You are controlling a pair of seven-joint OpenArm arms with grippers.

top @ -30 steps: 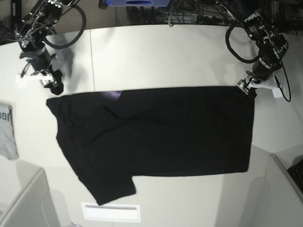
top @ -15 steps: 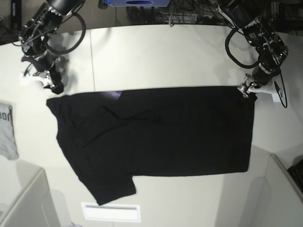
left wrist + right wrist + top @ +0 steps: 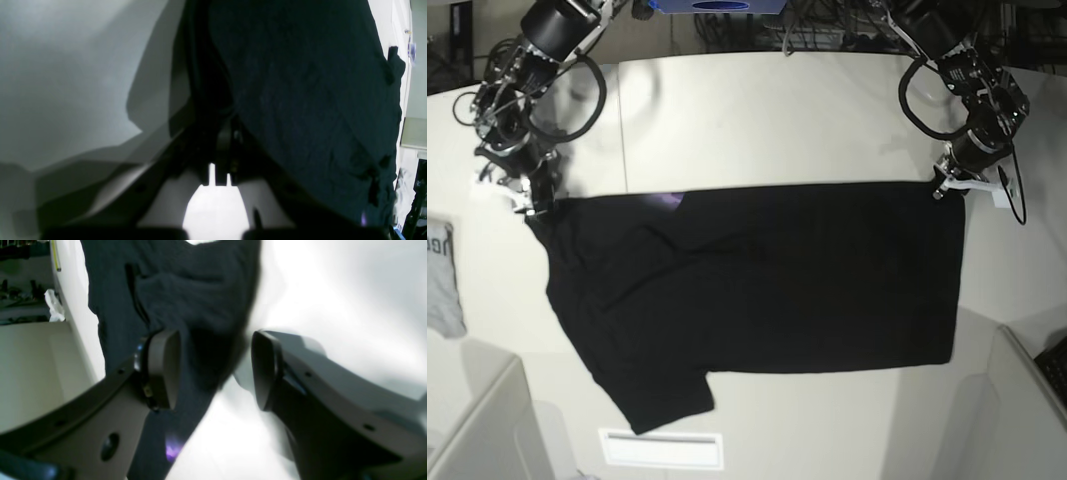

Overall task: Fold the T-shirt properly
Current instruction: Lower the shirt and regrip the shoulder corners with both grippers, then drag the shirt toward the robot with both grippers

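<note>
The black T-shirt (image 3: 767,280) lies spread flat on the white table, with one sleeve pointing to the front left. A bit of purple print (image 3: 667,200) peeks out at its far edge. My left gripper (image 3: 945,190) is at the shirt's far right corner. In the left wrist view the gripper (image 3: 224,136) is shut on the edge of the dark cloth (image 3: 300,83). My right gripper (image 3: 535,207) is at the far left corner. In the right wrist view it (image 3: 215,366) is open, its fingers (image 3: 163,366) on either side of the shirt's corner (image 3: 186,290).
A small grey cloth with dark lettering (image 3: 439,275) lies at the left edge of the table. A white strip (image 3: 662,448) lies in front of the shirt. Pale raised panels stand at the front left (image 3: 477,430) and front right (image 3: 1017,410). Cables and gear crowd the far edge.
My right arm has come down and forward from beside the shirt to its far left corner. My left gripper has stayed at the far right corner, shifting only slightly.
</note>
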